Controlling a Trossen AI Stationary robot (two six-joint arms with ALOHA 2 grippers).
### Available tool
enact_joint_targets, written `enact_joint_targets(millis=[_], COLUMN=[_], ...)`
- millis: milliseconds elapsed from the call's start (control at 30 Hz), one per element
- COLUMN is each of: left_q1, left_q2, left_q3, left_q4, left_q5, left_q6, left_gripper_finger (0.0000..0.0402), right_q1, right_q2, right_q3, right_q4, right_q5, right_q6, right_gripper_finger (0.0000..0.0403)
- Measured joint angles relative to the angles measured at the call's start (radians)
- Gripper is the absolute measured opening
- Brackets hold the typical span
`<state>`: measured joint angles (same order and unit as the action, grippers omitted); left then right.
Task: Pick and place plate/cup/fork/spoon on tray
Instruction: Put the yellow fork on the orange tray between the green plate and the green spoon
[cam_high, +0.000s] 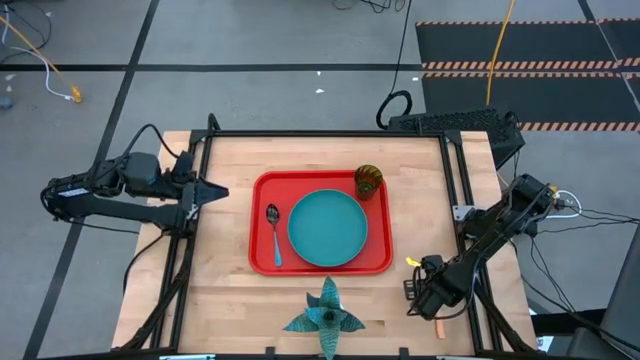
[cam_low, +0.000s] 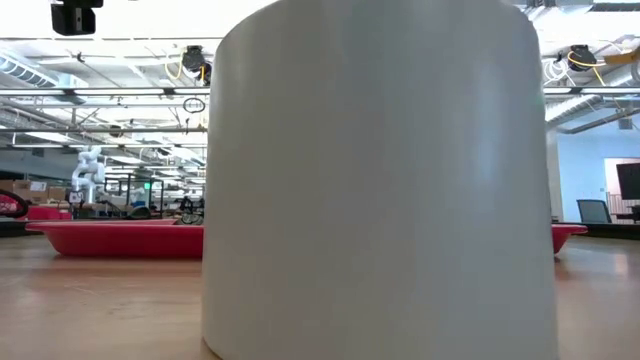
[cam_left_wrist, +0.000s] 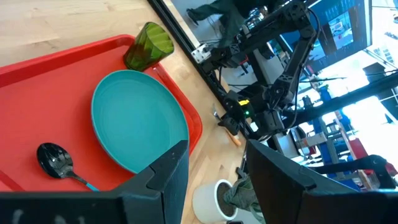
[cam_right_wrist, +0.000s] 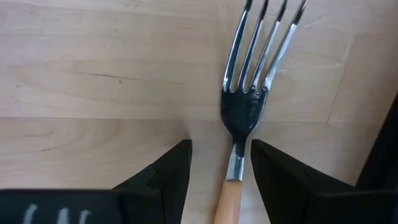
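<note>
At the lower right of the bench, the right end effector (cam_right_wrist: 219, 163) stands open over the fork (cam_right_wrist: 247, 106), while the plate (cam_high: 327, 227), spoon (cam_high: 273, 232) and cup (cam_high: 368, 181) lie on the tray (cam_high: 380, 255), and the left end effector (cam_left_wrist: 213, 168) waits open at the left edge.

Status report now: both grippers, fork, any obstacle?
Right gripper open, straddling fork on table. Left gripper open, waiting beside tray. No obstacle seen.

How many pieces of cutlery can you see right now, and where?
2. The spoon lies on the tray, left of the plate. The fork lies on the table between the right gripper fingers.
</note>
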<state>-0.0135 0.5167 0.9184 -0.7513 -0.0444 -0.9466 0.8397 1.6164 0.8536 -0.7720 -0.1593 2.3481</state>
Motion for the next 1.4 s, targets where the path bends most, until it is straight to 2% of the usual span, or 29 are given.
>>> enact_joint_targets(millis=[167, 500, 800, 1167, 1333, 1400], left_q1=[0.0, 0.0, 0.0, 0.0, 0.0, 0.0], left_q2=[0.0, 0.0, 0.0, 0.0, 0.0, 0.0], left_q3=[0.0, 0.0, 0.0, 0.0, 0.0, 0.0], left_q4=[0.0, 0.0, 0.0, 0.0, 0.0, 0.0], left_q5=[0.0, -0.009, -0.009, -0.01, -0.01, -0.01], left_q6=[-0.005, -0.005, -0.002, -0.017, -0.021, -0.021], left_gripper_finger=[0.0163, 0.0163, 0.0163, 0.0163, 0.0163, 0.0163], right_q1=[-0.001, -0.001, -0.008, -0.065, -0.135, -0.169], right_q2=[0.018, 0.023, 0.0, -0.199, -0.268, -0.28], right_q3=[0.001, 0.0, 0.0, -0.002, 0.018, 0.031], right_q4=[0.017, 0.003, -0.002, -0.07, -0.074, -0.074], right_q5=[-0.002, 0.01, 0.034, 0.232, 0.318, 0.321], right_q6=[-0.001, -0.009, -0.039, -0.111, -0.19, -0.232], right_gripper_finger=[0.0137, 0.0012, 0.0004, 0.0001, 0.0001, 0.0001])
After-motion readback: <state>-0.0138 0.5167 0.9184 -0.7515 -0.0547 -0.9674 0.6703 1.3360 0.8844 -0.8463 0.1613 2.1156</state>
